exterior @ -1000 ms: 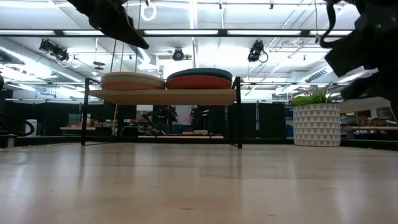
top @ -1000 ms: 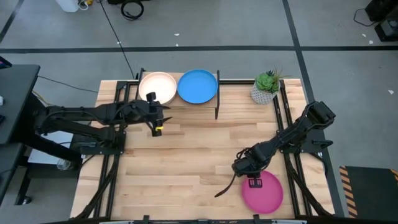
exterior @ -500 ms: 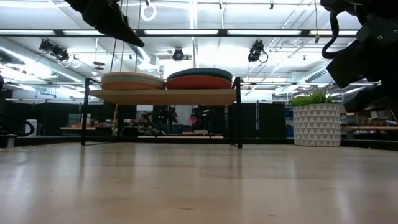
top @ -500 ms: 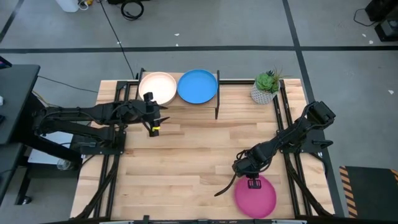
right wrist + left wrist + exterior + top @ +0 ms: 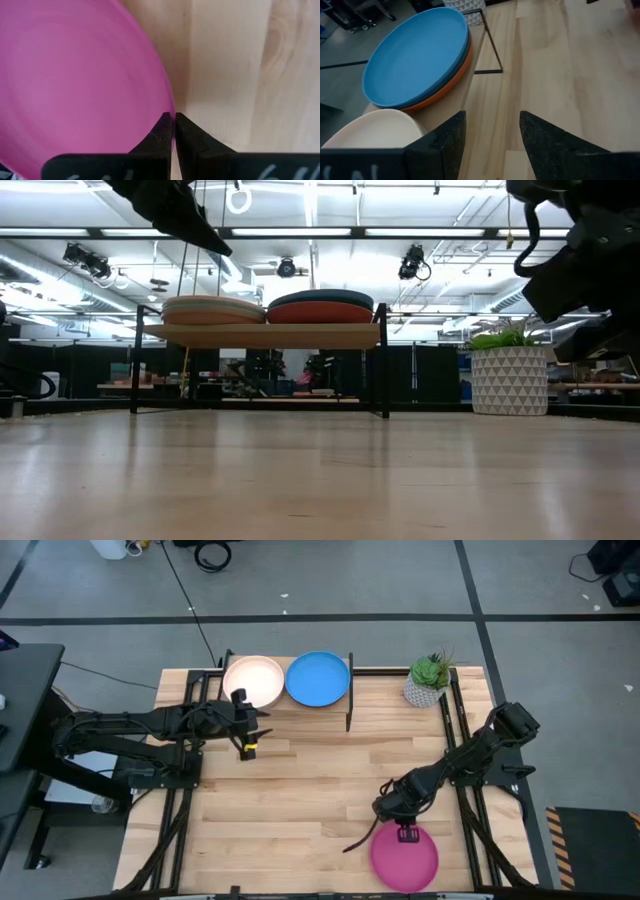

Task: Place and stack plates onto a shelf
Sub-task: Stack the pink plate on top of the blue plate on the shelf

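Note:
The shelf (image 5: pixel 350 690) stands at the table's far edge and also shows in the low view (image 5: pixel 265 335). It bears two stacks of plates, one topped by the cream plate (image 5: pixel 253 680), one by the blue plate (image 5: pixel 318 678) on the orange plate (image 5: pixel 455 82). My left gripper (image 5: pixel 247 732) is open and empty in front of the shelf, near the cream stack. My right gripper (image 5: pixel 404 831) is shut on the magenta plate (image 5: pixel 405 858) near the table's near edge, right of the middle. My right gripper pinches the magenta plate's far rim (image 5: pixel 169 107) between its two fingers, one finger (image 5: pixel 161 132) over the plate's inside and the other (image 5: pixel 189 135) outside it. The fingers point down from above. The plate lies about level; whether it touches the table I cannot tell.
A potted plant in a white patterned pot (image 5: pixel 428 680) stands at the far right, beside the shelf. Black frame rails run along the table's left and right sides. A dark cable (image 5: pixel 358 842) trails from my right arm over the table.
My right gripper has stayed about in place and closed on the magenta plate; the plate stays about level in the hold.

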Controlling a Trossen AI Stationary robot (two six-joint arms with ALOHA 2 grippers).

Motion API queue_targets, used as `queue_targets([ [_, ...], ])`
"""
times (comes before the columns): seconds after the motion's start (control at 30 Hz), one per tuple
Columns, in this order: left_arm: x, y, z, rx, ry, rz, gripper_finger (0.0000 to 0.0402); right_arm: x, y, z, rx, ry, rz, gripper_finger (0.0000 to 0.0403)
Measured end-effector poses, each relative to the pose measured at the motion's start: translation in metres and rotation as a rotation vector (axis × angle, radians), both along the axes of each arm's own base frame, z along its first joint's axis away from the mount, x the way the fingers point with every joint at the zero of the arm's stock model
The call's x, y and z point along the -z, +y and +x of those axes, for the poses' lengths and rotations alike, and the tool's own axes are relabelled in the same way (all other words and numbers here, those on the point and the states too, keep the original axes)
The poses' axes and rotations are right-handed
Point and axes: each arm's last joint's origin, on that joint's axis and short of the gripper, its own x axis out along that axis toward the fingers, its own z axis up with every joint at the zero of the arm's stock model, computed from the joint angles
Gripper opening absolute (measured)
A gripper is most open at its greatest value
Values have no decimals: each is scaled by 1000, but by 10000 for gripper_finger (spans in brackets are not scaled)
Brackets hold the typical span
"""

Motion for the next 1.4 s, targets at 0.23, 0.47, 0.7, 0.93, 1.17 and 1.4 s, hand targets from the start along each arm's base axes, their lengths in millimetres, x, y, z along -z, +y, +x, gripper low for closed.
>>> queue_targets([
  [0.23, 0, -1, 0, 21, -2, -15, 192, -31, -21, 11, 24, -142, 25, 13],
  [0.47, 1, -1, 1, 7, -5, -51, 192, -93, -73, 20, 137, -343, -83, 13],
  [0.7, 4, -3, 0, 36, 1, -143, 192, -150, -142, 28, 321, -510, -269, 13],
  [0.93, 4, -4, 0, 53, 1, -180, 192, -190, -208, 47, 439, -600, -374, 14],
  [1.17, 4, -4, 0, 42, -5, -198, 192, -220, -262, 71, 405, -708, -369, 14],
  [1.4, 5, -4, -1, 23, -11, -226, 192, -237, -310, 88, 403, -797, -373, 15],
])
